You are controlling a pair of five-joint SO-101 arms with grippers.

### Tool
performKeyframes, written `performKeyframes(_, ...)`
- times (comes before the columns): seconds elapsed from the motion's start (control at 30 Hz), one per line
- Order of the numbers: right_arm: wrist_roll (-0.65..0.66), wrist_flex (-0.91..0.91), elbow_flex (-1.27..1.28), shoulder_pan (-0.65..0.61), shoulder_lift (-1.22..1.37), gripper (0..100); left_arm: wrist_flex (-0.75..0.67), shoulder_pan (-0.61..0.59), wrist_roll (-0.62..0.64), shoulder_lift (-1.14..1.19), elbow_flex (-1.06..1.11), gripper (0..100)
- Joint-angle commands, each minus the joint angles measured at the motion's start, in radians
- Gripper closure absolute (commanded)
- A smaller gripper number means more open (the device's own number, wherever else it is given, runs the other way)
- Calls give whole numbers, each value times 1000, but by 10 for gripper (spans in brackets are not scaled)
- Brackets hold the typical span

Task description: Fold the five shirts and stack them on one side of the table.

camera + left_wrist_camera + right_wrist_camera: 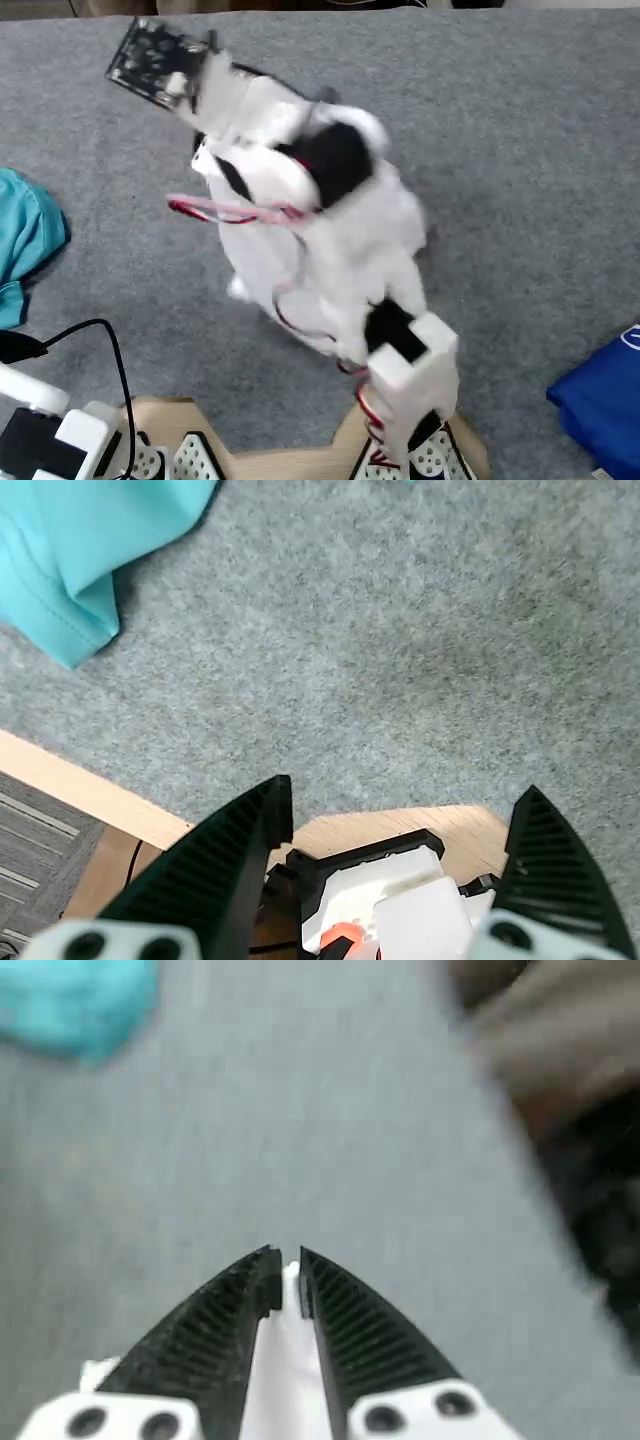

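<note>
A teal shirt lies bunched at the table's left edge. It also appears in the left wrist view as a teal shirt, and far off in the right wrist view as a teal shirt. A blue shirt sits at the near right edge. My right arm stretches from its base across the middle of the table toward the far left. My right gripper is shut on a white cloth, held up above the table. My left gripper stands open and empty near its base, apart from the teal shirt.
Grey cloth covers the table. A wooden base board holds both arm mounts at the near edge. A black cable loops by the left arm's base. Dark, blurred things lie beyond the table.
</note>
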Motion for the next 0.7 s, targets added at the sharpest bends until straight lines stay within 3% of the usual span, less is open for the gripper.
performKeyframes(0.0, -41, -126, -87, -7, -145, 994, 3, 14, -8, -2, 2, 655)
performKeyframes(0.2, -40, -373, -85, 44, -226, 994, 3, 15, -8, -2, 2, 655)
performKeyframes(0.3, -40, -407, -85, 114, -229, 994, 3, 17, -8, -2, 2, 655)
performKeyframes(0.5, -40, -301, -33, 225, -222, 994, 3, 92, -5, -5, 2, 655)
performKeyframes(0.67, -29, -118, 151, 380, -223, 992, 3, 216, 94, -12, 0, 655)
